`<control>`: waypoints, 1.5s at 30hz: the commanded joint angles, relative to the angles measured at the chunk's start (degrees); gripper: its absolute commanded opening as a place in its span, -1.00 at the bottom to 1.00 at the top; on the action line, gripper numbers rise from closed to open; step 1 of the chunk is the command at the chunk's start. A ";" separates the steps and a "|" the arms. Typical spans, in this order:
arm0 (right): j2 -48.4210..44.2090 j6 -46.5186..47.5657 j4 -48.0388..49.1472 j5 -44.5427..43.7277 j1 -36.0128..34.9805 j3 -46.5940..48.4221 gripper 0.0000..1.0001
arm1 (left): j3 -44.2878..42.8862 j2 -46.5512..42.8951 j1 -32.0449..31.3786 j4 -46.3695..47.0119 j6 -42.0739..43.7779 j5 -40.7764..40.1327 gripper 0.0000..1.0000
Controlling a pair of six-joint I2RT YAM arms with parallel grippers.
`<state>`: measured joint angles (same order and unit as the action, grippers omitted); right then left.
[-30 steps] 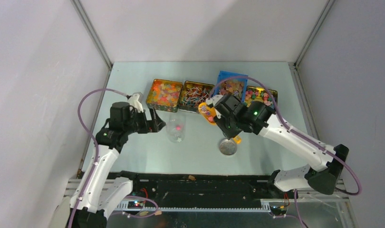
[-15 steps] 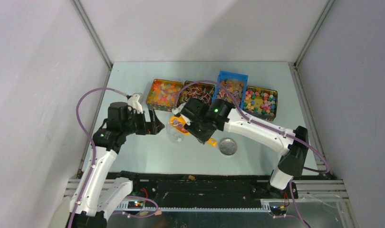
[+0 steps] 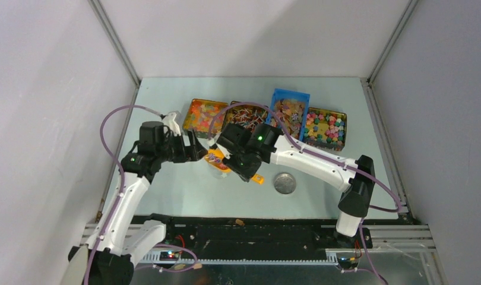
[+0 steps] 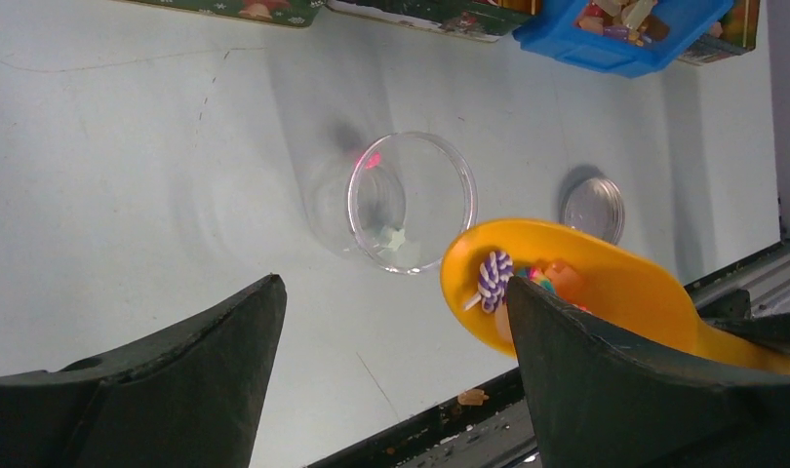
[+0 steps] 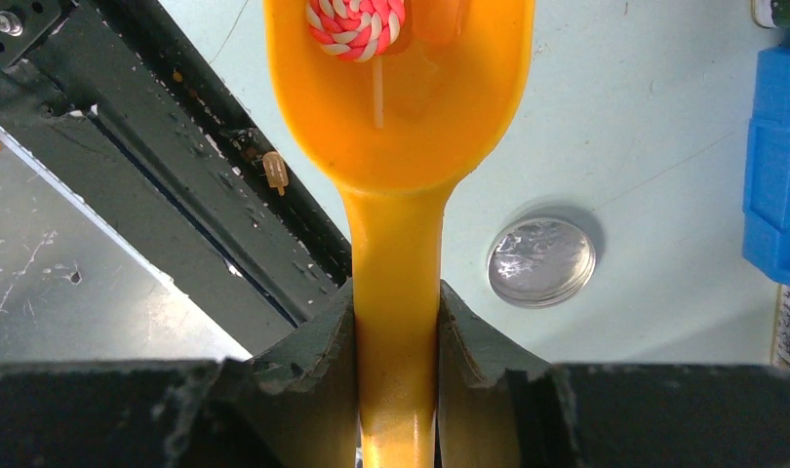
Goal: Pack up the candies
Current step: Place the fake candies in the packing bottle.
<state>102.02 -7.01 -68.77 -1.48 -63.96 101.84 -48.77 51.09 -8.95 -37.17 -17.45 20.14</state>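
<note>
Candies (image 4: 495, 276) sit in the orange scoop (image 5: 401, 146), right beside the clear jar (image 4: 411, 200).
The right gripper (image 5: 398, 322) is clamped tight on the scoop's handle. The left gripper (image 4: 391, 288) stands wide open, holding nothing, with the jar showing between its fingers. More candies fill the tins (image 3: 192, 104) along the far edge, and the silver lid (image 3: 284, 183) lies apart on the table (image 3: 167, 190).

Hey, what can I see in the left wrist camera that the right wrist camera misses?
Only the left wrist view: the clear jar with a pale star candy inside, a purple-and-white lollipop on the orange scoop, and the open left gripper. Only the right wrist view: a red-and-white lollipop. Both: the scoop, the right gripper clamped on its handle, the round silver lid and the blue bin.
</note>
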 commanded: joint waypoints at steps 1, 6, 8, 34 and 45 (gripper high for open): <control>-0.02 0.63 0.36 0.83 -0.34 2.39 -1.00 | -3.01 2.68 0.59 2.88 -0.33 0.82 0.80; 0.04 0.68 0.74 0.84 -0.37 2.43 -1.00 | -2.52 5.99 0.57 4.43 0.27 3.03 0.76; 0.16 0.62 0.79 0.86 -0.44 2.47 -1.00 | -2.10 7.57 0.60 4.97 0.39 3.50 0.74; 0.55 -0.20 1.72 2.59 3.77 1.93 -1.00 | -0.95 13.87 0.21 9.06 -0.72 1.11 0.70; 1.71 -0.15 2.06 3.74 5.01 0.40 -1.00 | -3.26 12.79 -0.06 9.27 -0.70 1.99 0.75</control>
<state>102.61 -7.05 -68.25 1.37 -59.16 101.71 -50.85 65.43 -8.86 -28.88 -18.04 21.23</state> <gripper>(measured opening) 0.303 0.875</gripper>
